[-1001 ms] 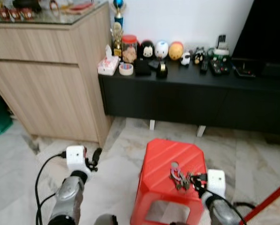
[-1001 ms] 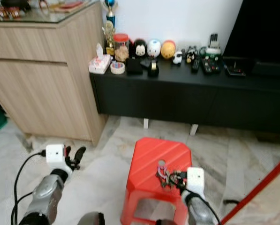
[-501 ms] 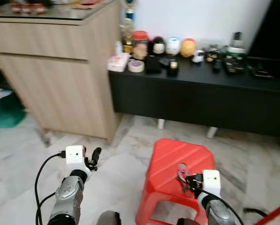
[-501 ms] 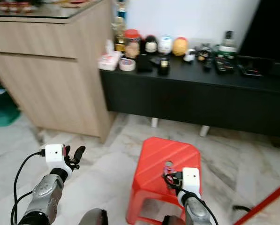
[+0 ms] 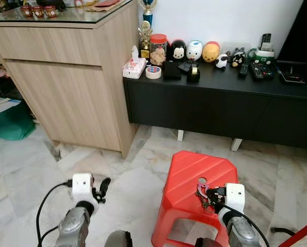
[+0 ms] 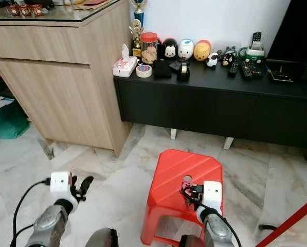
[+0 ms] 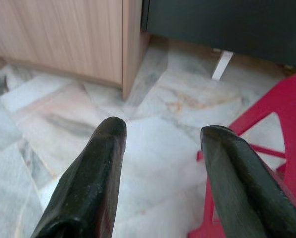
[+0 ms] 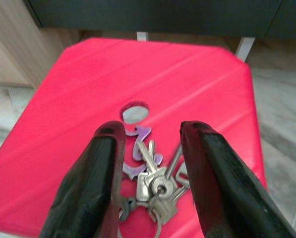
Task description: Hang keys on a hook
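A bunch of keys (image 8: 155, 181) with a purple tag lies on the top of a red plastic stool (image 5: 194, 170), near its front right part and just in front of a small hole in the seat. My right gripper (image 8: 150, 131) is low over the stool, open, with one black finger on each side of the keys (image 5: 201, 193). Whether the fingers touch the keys I cannot tell. My left gripper (image 7: 162, 131) is open and holds nothing, hovering above the marble floor to the left of the stool (image 7: 286, 99).
A tall wooden cabinet (image 5: 66, 77) stands at the back left. Beside it runs a low black console (image 5: 220, 103) carrying figurines, a tissue box, tape and remotes. A green bin (image 5: 9, 121) sits far left. A red bar (image 5: 297, 231) crosses the lower right corner.
The whole picture has shifted, so the camera moved and now shows more of the cabinet and console. My right gripper stays at the keys on the stool; my left gripper stays open over the floor.
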